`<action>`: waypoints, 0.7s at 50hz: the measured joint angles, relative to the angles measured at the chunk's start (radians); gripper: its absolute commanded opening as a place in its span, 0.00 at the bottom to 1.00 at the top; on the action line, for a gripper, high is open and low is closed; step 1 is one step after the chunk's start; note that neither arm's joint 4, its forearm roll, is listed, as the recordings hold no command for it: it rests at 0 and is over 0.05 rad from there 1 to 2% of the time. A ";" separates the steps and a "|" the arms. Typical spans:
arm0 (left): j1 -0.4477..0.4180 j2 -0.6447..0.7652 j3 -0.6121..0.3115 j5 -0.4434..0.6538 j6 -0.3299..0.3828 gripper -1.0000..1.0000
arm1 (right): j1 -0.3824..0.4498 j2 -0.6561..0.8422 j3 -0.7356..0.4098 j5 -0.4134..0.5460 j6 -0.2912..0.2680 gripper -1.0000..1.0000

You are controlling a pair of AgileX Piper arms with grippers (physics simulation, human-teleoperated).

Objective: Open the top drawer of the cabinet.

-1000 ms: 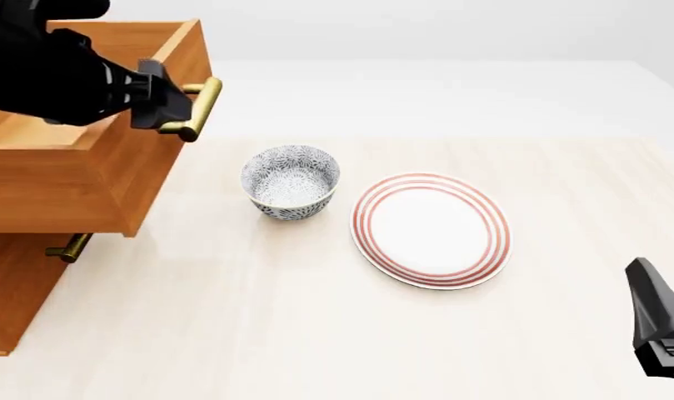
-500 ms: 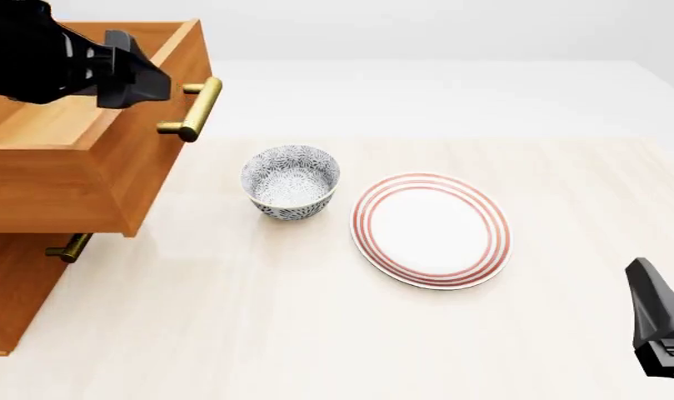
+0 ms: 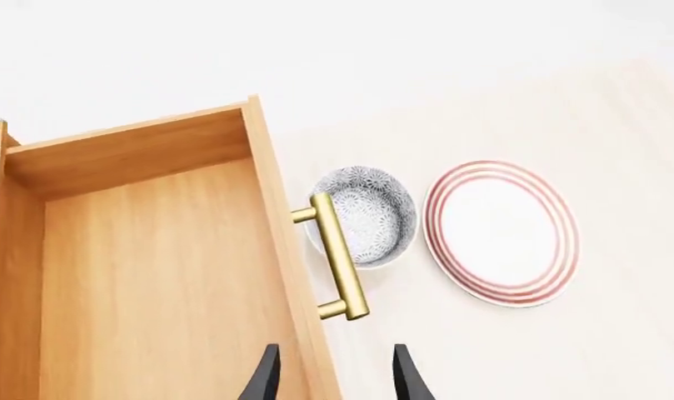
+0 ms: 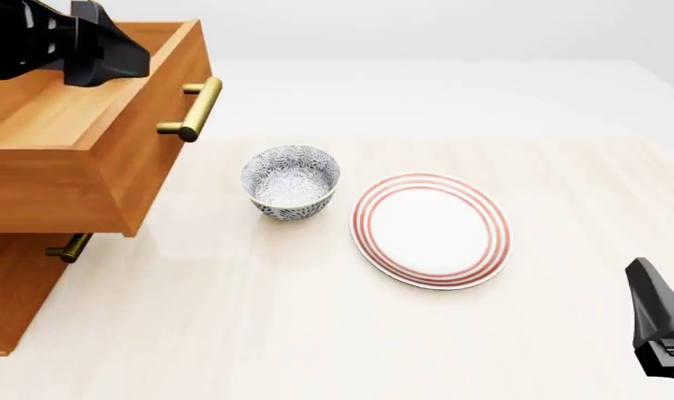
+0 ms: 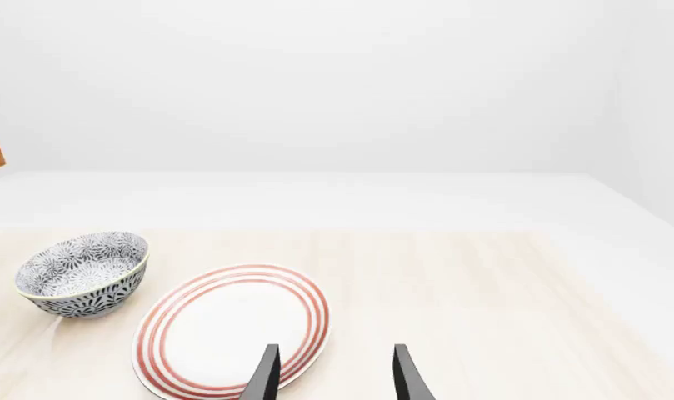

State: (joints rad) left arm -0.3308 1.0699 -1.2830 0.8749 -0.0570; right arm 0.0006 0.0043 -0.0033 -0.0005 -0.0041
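The top drawer stands pulled far out of the cabinet, and its bare wooden inside shows from above. The brass bar handle on its front is free. My left gripper hovers above the drawer's rim, up and to the left of the handle. It is open, with nothing between its fingertips. My right gripper rests low at the near right edge of the table, also open and holding nothing.
A blue-patterned bowl sits just right of the drawer front, and a white plate with red rings lies beside it. A lower drawer's brass handle pokes out under the open drawer.
My left gripper has come off the brass handle and risen up and to the left over the drawer. The drawer, the bowl, the plate and the right arm have stayed put.
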 measured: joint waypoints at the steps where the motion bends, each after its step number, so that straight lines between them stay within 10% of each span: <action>1: 0.001 -0.002 -0.002 0.001 0.001 1.00 | 0.000 0.000 0.000 0.000 0.000 1.00; 35: 0.068 -0.081 -0.022 -0.014 0.014 1.00 | 0.000 0.000 0.000 0.000 0.000 1.00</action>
State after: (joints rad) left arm -0.2630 0.9887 -1.3054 0.8610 -0.0433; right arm 0.0006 0.0043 -0.0033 -0.0005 -0.0041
